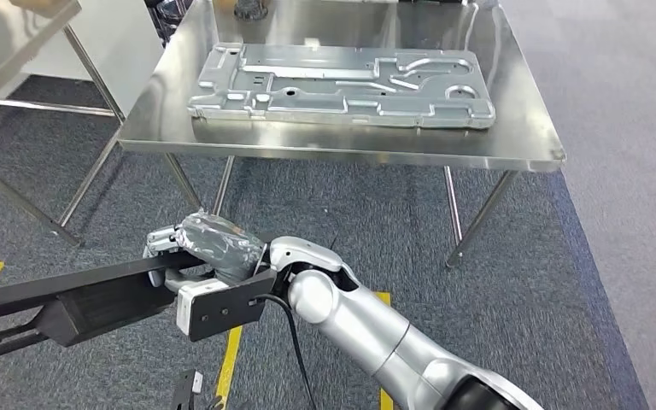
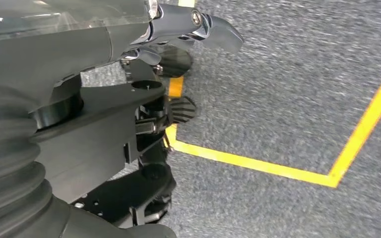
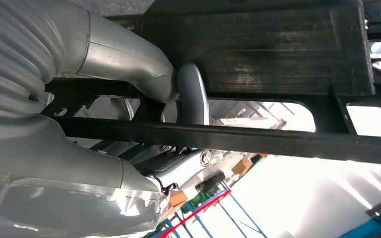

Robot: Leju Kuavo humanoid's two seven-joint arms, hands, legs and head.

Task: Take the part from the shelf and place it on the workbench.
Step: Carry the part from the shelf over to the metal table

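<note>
1. Right arm (image 1: 367, 329): a silver arm entering the head view from 5 o'clock and reaching toward 9 o'clock, low in front of the workbench.
2. Right hand (image 1: 209, 248): grey, its back wrapped in clear film, lying over the black part (image 1: 94, 299); the fingers curl around the part's upper edge. In the right wrist view the thumb (image 3: 191, 94) hooks round a black bar of the part (image 3: 258, 49) and the fingers close from the other side, so the hand grasps the part.
3. Part: a long black frame with a solid block and open slots, held roughly level and extending from the hand toward 9 o'clock, out past the head view's edge. It hangs over the carpet (image 1: 530, 282), at 6 o'clock of the workbench and not touching it.
4. Workbench (image 1: 342, 145): a steel table on thin legs at 12 o'clock; a flat silver plate (image 1: 342, 85) with raised ribs and cutouts lies on its top.
5. Left hand (image 2: 144, 148): seen close in the left wrist view, dark fingers against grey carpet crossed by yellow tape (image 2: 258, 163). Whether it is released or clenched cannot be told.
6. Camera (image 1: 222, 309): a black-and-white box at the right wrist, with a black cable running toward 6 o'clock.
</note>
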